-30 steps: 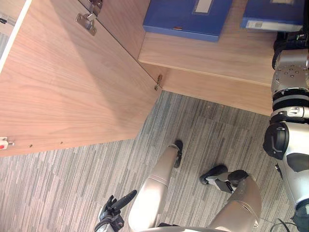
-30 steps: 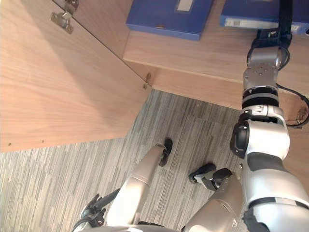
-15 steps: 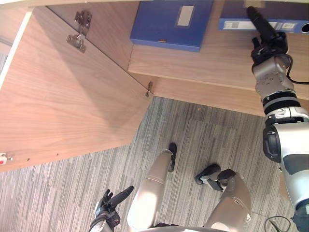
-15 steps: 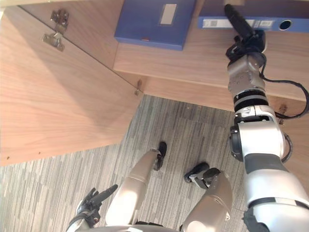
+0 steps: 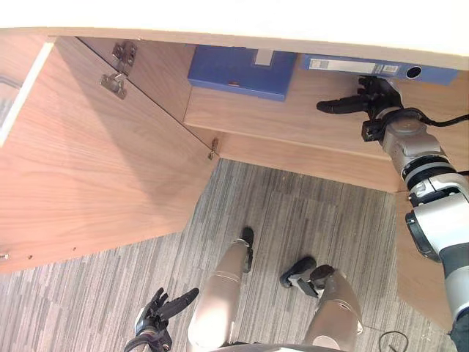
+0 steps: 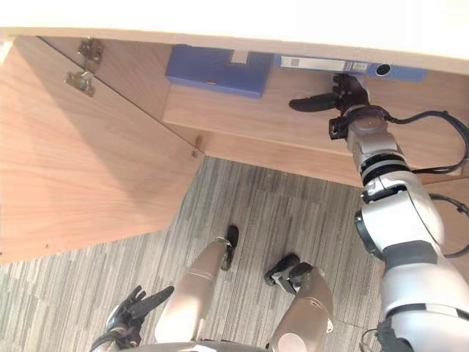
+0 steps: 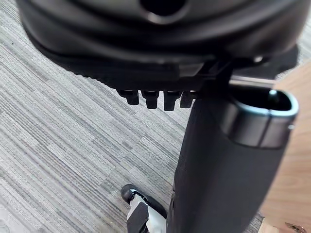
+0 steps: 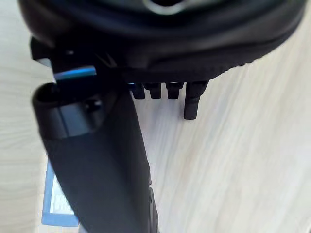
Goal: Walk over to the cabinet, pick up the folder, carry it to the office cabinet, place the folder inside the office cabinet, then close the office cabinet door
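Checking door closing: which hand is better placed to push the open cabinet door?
Probably left: the left hand hangs open on the door's side; the right hand is over the shelf by a blue folder.

The office cabinet door (image 5: pixel 95 161) stands open at the left. Inside, to its right, one folder (image 5: pixel 238 72) lies on the shelf (image 5: pixel 278 117), with a second folder (image 5: pixel 366 67) at far right. The right hand (image 5: pixel 359 105) is above the shelf, just in front of the second folder. The left hand (image 5: pixel 163 312) is near, over the floor (image 5: pixel 293 213).
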Robot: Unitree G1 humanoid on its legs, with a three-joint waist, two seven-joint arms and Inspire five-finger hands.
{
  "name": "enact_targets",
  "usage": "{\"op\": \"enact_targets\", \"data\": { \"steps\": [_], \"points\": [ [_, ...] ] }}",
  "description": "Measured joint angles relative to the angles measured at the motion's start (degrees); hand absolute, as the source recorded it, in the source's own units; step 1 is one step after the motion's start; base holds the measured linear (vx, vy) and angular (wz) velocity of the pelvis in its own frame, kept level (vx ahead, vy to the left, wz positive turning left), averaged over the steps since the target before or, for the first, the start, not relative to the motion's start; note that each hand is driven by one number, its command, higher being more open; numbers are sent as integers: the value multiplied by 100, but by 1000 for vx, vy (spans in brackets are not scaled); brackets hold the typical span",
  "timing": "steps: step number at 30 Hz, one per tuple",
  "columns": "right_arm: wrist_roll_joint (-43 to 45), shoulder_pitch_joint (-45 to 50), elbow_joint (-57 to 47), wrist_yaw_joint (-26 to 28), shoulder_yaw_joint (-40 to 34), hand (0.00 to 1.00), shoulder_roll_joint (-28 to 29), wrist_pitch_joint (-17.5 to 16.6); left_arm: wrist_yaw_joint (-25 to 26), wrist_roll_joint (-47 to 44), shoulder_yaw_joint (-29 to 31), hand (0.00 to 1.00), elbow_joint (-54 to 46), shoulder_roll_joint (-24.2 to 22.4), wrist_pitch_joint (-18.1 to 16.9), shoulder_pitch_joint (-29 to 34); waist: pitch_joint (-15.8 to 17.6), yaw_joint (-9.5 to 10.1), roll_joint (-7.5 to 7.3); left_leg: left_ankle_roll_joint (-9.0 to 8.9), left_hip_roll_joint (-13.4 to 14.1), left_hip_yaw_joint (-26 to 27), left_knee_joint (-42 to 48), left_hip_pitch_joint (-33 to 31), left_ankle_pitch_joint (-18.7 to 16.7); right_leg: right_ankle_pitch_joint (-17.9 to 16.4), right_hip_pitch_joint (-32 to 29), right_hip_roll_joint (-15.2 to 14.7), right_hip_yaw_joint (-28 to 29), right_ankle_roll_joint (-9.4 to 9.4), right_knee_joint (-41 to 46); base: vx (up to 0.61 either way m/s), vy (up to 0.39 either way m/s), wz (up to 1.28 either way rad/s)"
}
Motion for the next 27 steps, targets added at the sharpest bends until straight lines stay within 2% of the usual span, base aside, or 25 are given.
{"op": "enact_targets", "data": {
  "steps": [5, 9, 11, 13, 15, 18, 24, 27],
  "points": [
    [-574, 192, -8, 315, 125, 100, -17, -96, -117, 106, -4, 100, -30, 7, 0, 1, -52, 27, -93, -4, 47, 41, -126, 124, 4, 63, 106, 76, 1, 16, -152, 47, -19, -5],
    [-1380, 398, -203, 656, 215, 100, -29, -168, -150, 205, -3, 100, -79, 12, 1, 40, -143, 30, -188, -11, 62, 78, -221, 178, 15, 84, 119, 99, 15, 26, -235, 39, -25, -3],
    [-1921, 460, -321, 792, 225, 100, -28, -210, -160, 208, -3, 100, -92, 12, 1, 40, -164, 34, -224, -15, 69, 92, -259, 203, 17, 98, 125, 110, 23, 30, -268, 41, -24, -3],
    [-2580, 546, -597, 873, 473, 100, -29, -215, -170, 209, -4, 100, -99, 6, 1, 40, -176, 27, -246, -16, 75, 104, -288, 255, 18, 110, 170, 123, 23, 37, -307, 28, -12, -2],
    [-3465, 862, -1129, 1076, 902, 100, -18, -209, -175, 208, -12, 100, -152, 5, 1, 65, -238, 25, -329, -16, 85, 140, -354, 329, 18, 128, 205, 143, 49, 52, -363, 38, -18, -7],
    [-4390, 1229, -1658, 984, 961, 100, -26, -236, -226, 206, -130, 100, -222, -8, -7, 71, -255, 8, -353, -27, 102, 156, -390, 338, 24, 173, 205, 179, 58, 50, -436, 32, -17, -6],
    [-4660, 1523, -2027, 984, 976, 100, -38, -248, -251, 201, -177, 100, -133, -16, -10, 67, -254, 14, -358, -29, 116, 240, -509, 499, 25, 209, 297, 192, 97, 71, -517, 34, -15, -6],
    [-4718, 1564, -2039, 986, 1124, 100, 36, -260, -241, 201, -177, 100, -35, -31, -39, 27, -261, 30, -369, -57, 197, 282, -646, 650, 41, 286, 418, 317, 99, 73, -713, 52, -26, -12]
  ]
}}
